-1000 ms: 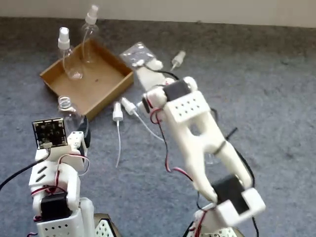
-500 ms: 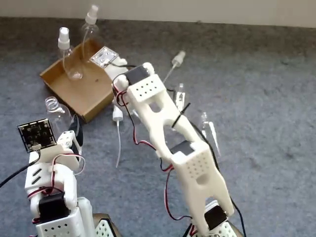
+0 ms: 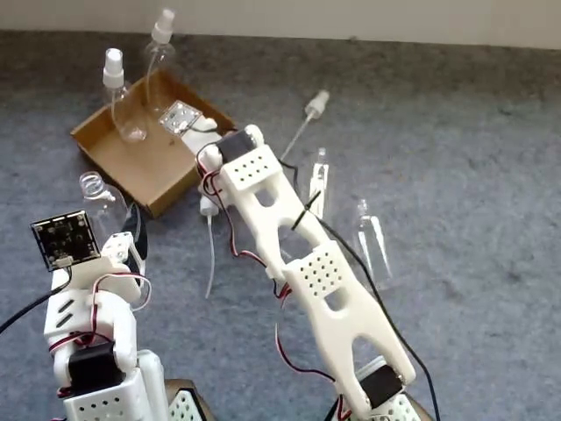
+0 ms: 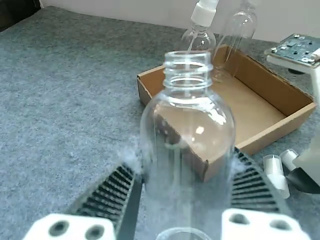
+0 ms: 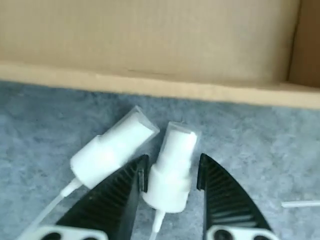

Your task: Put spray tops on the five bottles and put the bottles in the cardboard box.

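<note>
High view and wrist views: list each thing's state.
Held bottle: uncapped, upright, in shut left gripper.
Boxed bottles: capped, upright.
Carpet bottles: uncapped.
Right gripper: open, straddling lying spray top.
Far spray top: loose.
Cardboard box: open-topped.

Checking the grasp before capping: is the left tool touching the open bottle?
Touching. The left wrist view shows the left tool pressed against both sides of the open bottle.
</note>
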